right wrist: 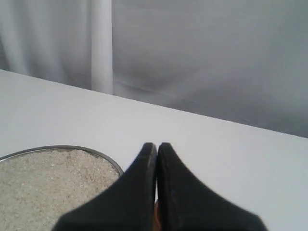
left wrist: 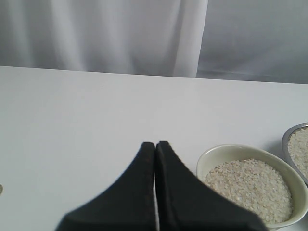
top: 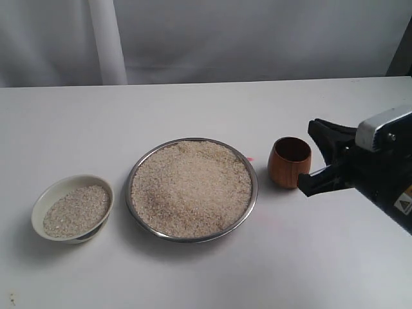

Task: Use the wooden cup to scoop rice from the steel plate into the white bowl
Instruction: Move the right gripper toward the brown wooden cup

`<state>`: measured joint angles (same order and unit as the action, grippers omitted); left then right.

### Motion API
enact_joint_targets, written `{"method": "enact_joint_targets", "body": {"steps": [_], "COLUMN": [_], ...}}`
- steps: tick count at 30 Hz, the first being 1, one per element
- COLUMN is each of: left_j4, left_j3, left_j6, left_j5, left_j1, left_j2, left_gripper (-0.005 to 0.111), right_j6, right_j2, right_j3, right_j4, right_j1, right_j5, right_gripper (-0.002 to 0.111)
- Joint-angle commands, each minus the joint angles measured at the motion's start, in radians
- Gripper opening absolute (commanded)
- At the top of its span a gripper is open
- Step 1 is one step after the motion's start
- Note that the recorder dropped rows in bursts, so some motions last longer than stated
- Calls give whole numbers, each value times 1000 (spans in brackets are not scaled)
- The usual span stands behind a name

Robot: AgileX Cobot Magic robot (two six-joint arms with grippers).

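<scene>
The steel plate [top: 251, 205] lies mid-table, heaped with rice [top: 191, 188]. To its left the white bowl [top: 48, 193] holds a layer of rice [top: 77, 210]. Right of the plate, the reddish-brown wooden cup [top: 290, 162] stands upright with a dark inside. My right gripper [top: 322, 158] is just right of the cup; in its wrist view the fingers [right wrist: 144, 178] meet at the tips, shut on nothing, with the steel plate [right wrist: 103, 155] beside them. My left gripper [left wrist: 155, 144] is shut and empty, with the white bowl [left wrist: 226, 150] close by.
A white curtain with a vertical pole [top: 107, 42] hangs behind the table's far edge. A small pink mark [top: 250, 159] lies on the table between plate and cup. The plate's rim [left wrist: 291, 134] shows at the edge of the left wrist view.
</scene>
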<state>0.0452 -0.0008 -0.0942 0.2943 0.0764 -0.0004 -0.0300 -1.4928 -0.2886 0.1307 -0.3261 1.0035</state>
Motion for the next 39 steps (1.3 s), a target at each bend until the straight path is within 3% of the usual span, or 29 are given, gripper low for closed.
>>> {"method": "enact_joint_targets", "body": {"steps": [1,9,22,26,30,33,39], "left_j4": [-1,-1,-1,-1,-1,-1,-1], "left_j3": [1,1,1,1,1,1,1], "left_j6": [-2,-2,-2,-2,-2,-2,-2], "left_j5": [-10,-10,-10,-10,-10,-10,-10], "left_j1": [-6,-6,-6,-6,-6,-6,-6], "left_j2": [0,0,0,0,0,0,0], "left_gripper": [0,0,0,0,0,0,0], "right_j6": [7,-32,-30,-9,7,7,5], "right_j2": [-156,-360,-387,-387,-387,-387,-387], "right_j3": [36,77,77,77,77,77,77], "right_j4": [-38,-64,-95,-95,-91,-91,-93], "right_j1": [-3,-3,-3,-3,-3,-3,-3], "right_j5": [190,218,218,202,215,218,218], "right_gripper": [0,0,3,27,75,100,105]}}
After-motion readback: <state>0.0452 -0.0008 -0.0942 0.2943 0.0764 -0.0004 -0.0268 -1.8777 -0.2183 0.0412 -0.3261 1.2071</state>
